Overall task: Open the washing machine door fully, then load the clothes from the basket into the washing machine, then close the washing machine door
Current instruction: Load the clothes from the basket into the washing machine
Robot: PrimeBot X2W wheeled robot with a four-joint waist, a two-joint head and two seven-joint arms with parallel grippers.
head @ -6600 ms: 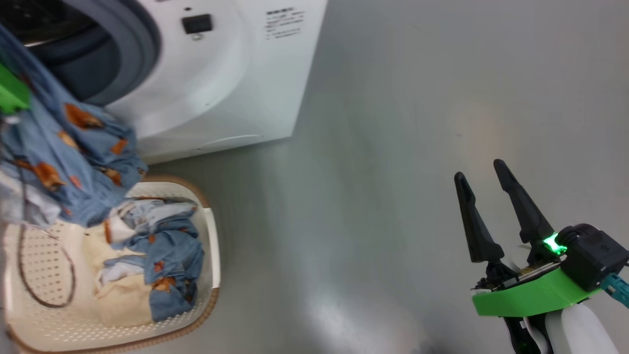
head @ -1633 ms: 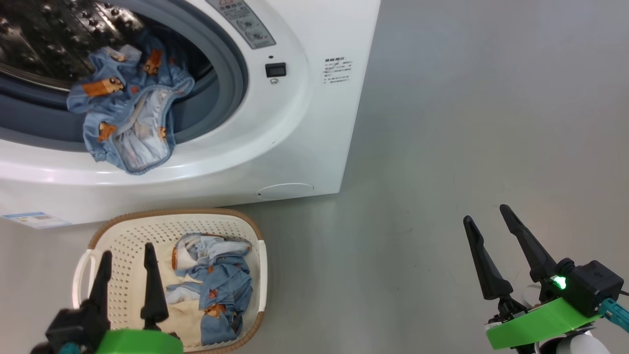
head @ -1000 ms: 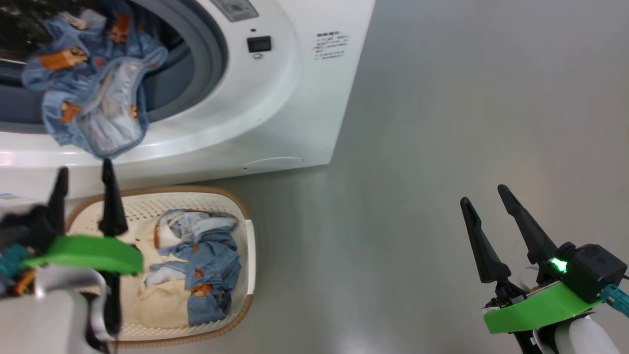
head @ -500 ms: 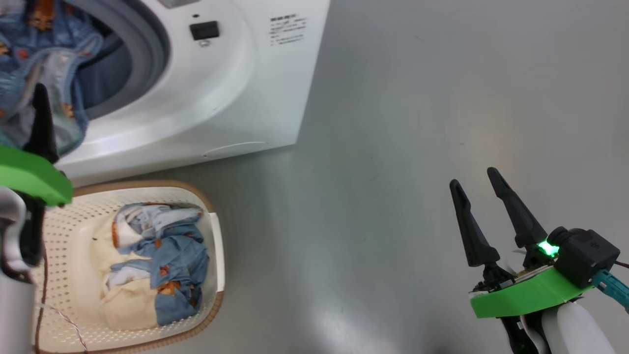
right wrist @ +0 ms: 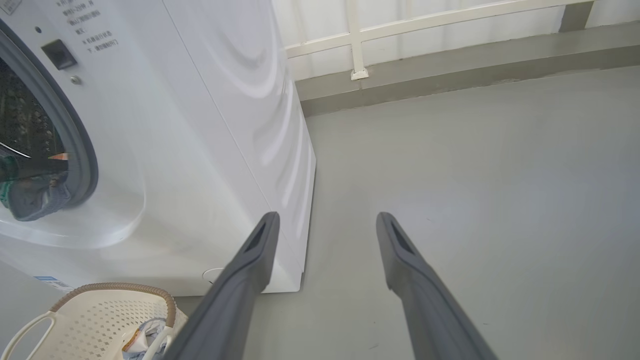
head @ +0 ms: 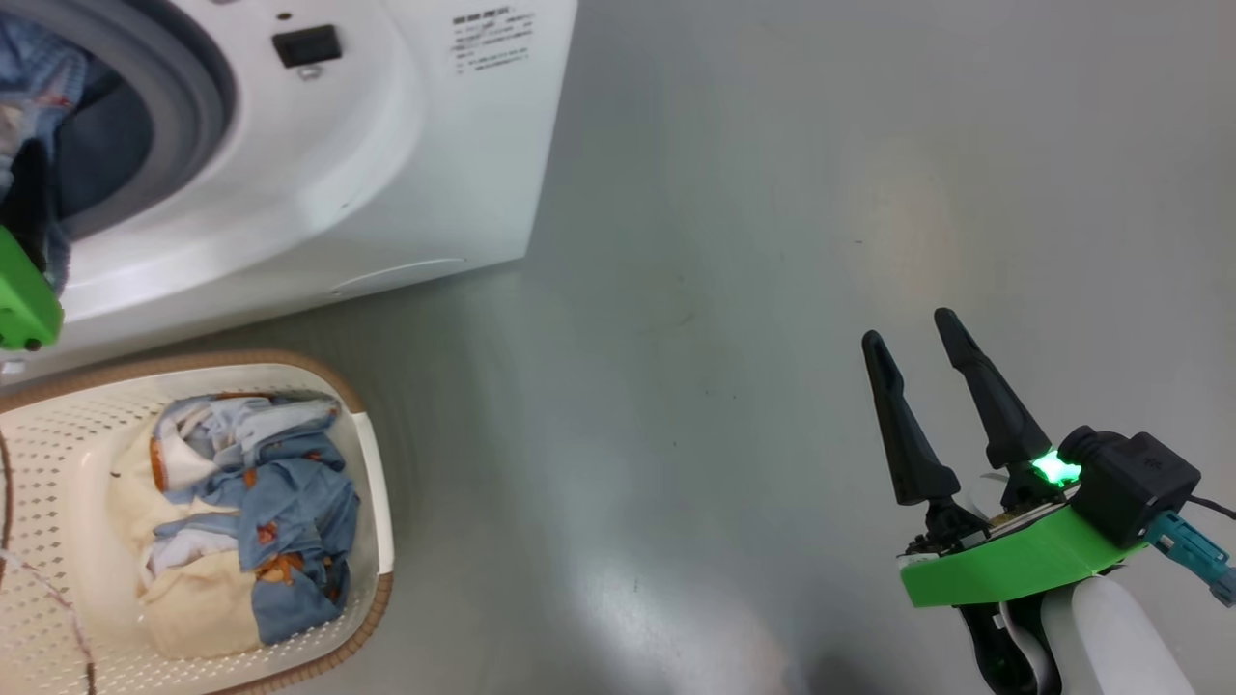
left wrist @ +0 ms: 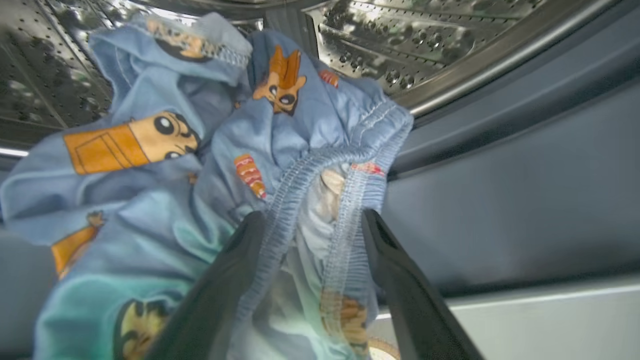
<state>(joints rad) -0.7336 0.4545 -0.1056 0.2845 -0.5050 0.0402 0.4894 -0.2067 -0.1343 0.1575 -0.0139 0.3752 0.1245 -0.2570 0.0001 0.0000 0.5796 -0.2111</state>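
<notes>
With its fingers apart, the left gripper (left wrist: 310, 220) straddles the blue garment (left wrist: 150, 150) draped over the grey gasket (left wrist: 500, 165), so pinching only loose folds could drag it out toward the basket (head: 372, 463), while the right gripper (head: 903, 323) hangs with fingers apart.

The smooth grey floor (head: 772, 241) is carrying the big white boxy washing machine (head: 386, 174) and, standing just in front of it, the small cream-white perforated plastic basket (head: 48, 463) with a brown woven-look rim.
</notes>
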